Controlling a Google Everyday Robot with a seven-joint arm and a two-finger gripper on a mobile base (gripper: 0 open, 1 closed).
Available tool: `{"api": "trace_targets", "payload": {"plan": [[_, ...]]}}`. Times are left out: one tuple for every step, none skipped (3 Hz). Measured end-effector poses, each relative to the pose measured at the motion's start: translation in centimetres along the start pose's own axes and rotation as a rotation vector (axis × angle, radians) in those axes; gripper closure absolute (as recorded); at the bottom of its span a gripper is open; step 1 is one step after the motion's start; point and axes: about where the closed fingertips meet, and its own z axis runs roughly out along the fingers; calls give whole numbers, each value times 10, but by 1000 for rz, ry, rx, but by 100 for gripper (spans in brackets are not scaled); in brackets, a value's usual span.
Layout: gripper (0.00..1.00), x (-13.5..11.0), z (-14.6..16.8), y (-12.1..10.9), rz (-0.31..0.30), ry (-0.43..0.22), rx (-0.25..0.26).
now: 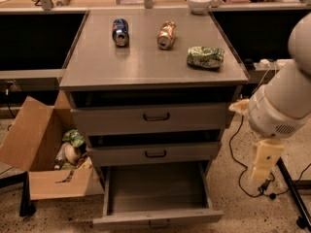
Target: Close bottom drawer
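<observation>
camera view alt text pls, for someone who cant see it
The lowest grey metal drawer of the cabinet stands pulled out and empty; the robot's cream end effector hangs to its right, not touching it.

We are looking at the bottom drawer, the lowest of three grey metal drawers, and it is standing pulled well out toward us. Its bare grey floor and both side walls are showing. Its narrow front panel is sitting near the lower edge of the view, with a small dark pull handle at its middle. The drawer is lying level and square to the cabinet above it. We are seeing the gripper hanging off to the right of the drawer, apart from it and touching nothing.
</observation>
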Motion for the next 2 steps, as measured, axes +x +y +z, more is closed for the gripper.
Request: {"api": "trace_targets", "payload": {"plan": [[0, 15, 86, 24, -3, -26, -124], [0, 20, 141, 42, 33, -61, -201]]}}
